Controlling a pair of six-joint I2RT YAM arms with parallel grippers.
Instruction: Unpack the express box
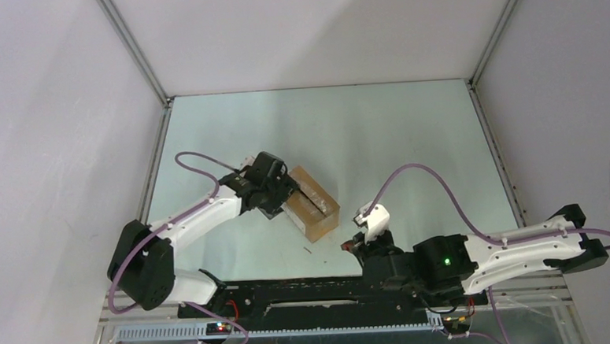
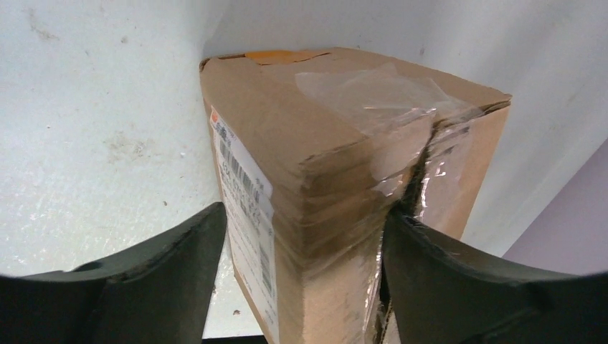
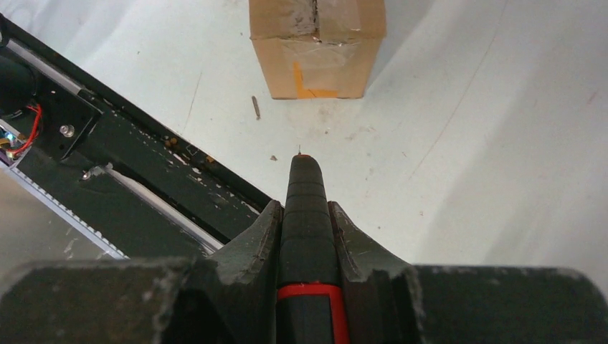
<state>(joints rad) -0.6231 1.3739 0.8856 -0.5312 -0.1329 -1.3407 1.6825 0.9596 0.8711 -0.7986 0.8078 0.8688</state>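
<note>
The express box (image 1: 313, 205) is a small brown carton lying left of the table's middle, its top seam taped with clear tape. In the left wrist view the box (image 2: 337, 165) stands corner-on with a white barcode label on its left face. My left gripper (image 1: 283, 195) is at its left end, jaws wide and astride the box (image 2: 305, 215), with a sliver of table showing beside the left finger (image 2: 165, 272). My right gripper (image 1: 351, 247) hovers near the front edge, shut (image 3: 305, 215) on a black knife handle with a red band (image 3: 305, 193). Its tip points at the box (image 3: 315, 50).
The black base rail (image 1: 292, 287) runs along the near edge, close under the right gripper (image 3: 143, 172). A small dark scrap (image 3: 255, 107) lies on the table in front of the box. White walls with metal posts (image 1: 134, 55) enclose the table on three sides.
</note>
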